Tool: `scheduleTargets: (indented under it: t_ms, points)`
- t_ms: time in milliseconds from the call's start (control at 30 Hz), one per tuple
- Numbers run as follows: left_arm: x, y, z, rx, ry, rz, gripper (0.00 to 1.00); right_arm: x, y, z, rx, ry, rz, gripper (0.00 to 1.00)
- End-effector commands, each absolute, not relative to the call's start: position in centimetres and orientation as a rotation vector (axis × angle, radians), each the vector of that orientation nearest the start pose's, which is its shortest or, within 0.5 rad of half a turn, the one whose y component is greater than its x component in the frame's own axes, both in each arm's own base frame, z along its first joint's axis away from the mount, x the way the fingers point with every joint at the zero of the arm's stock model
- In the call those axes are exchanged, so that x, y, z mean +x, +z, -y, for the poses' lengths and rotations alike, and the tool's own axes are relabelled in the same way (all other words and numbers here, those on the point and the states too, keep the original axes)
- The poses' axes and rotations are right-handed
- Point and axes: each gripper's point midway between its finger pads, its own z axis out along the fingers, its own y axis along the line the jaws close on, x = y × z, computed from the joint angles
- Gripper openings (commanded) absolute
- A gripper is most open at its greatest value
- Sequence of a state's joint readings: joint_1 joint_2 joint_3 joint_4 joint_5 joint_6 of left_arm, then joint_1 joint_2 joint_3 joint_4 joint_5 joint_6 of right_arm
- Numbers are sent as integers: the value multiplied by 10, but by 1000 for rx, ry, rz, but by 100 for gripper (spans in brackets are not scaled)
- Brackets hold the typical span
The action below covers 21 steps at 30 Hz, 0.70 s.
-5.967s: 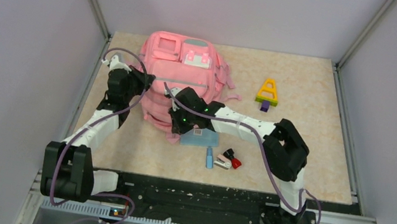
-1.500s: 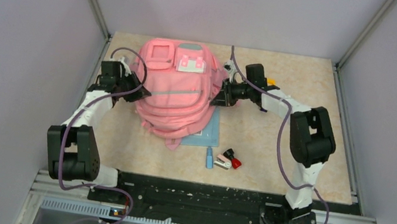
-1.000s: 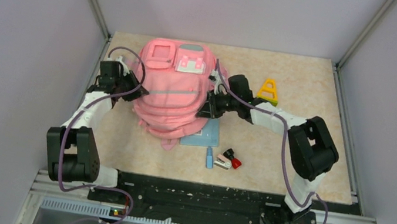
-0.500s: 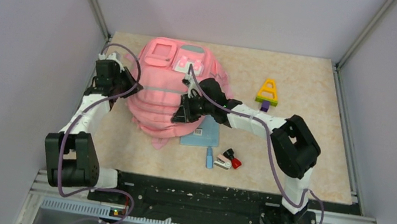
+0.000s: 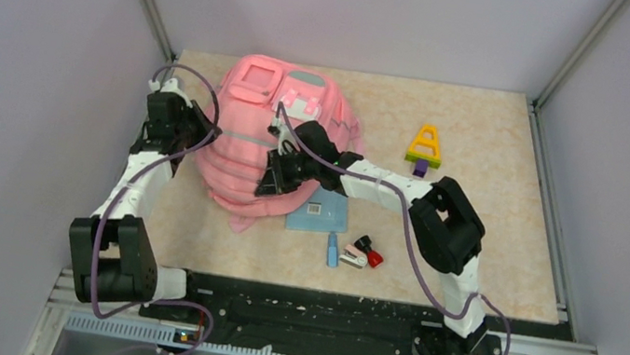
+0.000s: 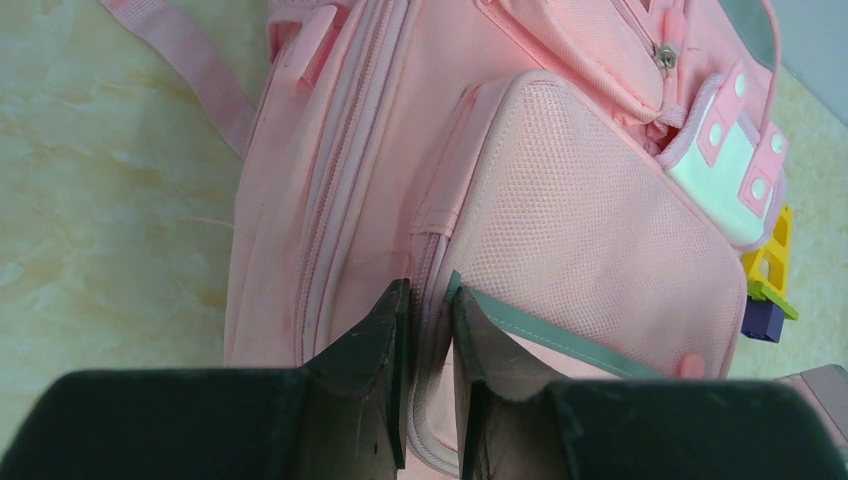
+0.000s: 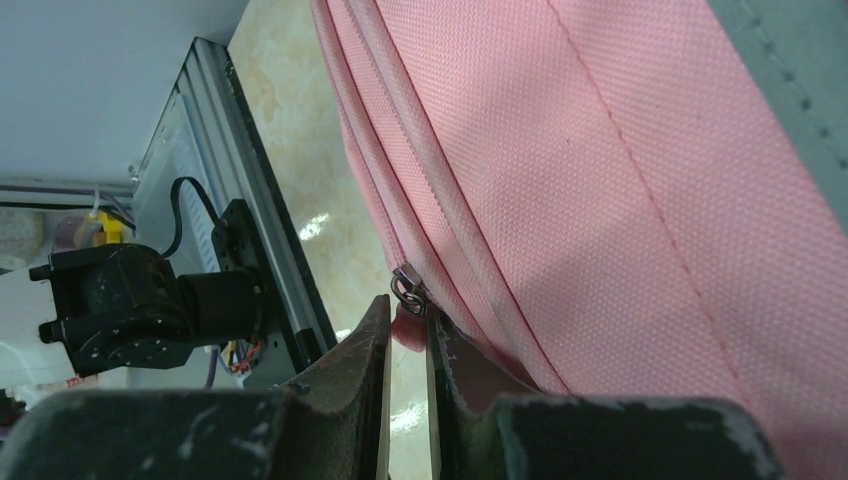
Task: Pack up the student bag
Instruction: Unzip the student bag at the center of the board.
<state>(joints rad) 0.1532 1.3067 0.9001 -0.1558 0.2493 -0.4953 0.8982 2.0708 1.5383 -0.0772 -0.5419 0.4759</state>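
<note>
The pink student bag (image 5: 253, 135) lies front-up at the back left of the table. My left gripper (image 5: 205, 131) is at its left side. In the left wrist view its fingers (image 6: 428, 295) are shut on a fold of the bag's seam, next to the mesh side pocket (image 6: 590, 230). My right gripper (image 5: 268, 180) reaches across the bag's near edge. In the right wrist view it (image 7: 408, 310) is shut on the pink zipper pull (image 7: 410, 330), just below the metal slider (image 7: 405, 283) on the bag (image 7: 620, 200).
A blue notebook (image 5: 321, 218) lies partly under the bag's near right corner. A blue stick (image 5: 332, 250) and small red, black and white items (image 5: 363, 252) sit in front of it. A yellow, green and purple block toy (image 5: 425, 149) stands at the right.
My right gripper has swung from the bag's right side round to its near edge, keeping its grip. The bag has shifted left and bunched up. My left gripper drifted slightly left and back.
</note>
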Motion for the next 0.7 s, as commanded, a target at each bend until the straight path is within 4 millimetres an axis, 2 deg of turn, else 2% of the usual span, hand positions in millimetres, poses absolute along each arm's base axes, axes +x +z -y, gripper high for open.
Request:
scheduleTargets:
  t_ms: [0, 133, 233, 500, 667]
  points:
    - [372, 192, 31, -472, -570, -2069, 0, 231, 187, -503, -884, 1394, -2123, 0]
    - [369, 197, 28, -469, -544, -2048, 0, 224, 183, -491, -840, 1381, -2183, 0]
    - [368, 197, 31, -474, -568, -2041, 0, 224, 183, -497, -826, 1416, -2174, 0]
    - [368, 197, 33, -477, -586, -2032, 0, 244, 181, -532, -857, 1407, -2137, 0]
    - [368, 195, 36, -481, -608, -2034, 0, 244, 171, -563, -921, 1404, -2128, 0]
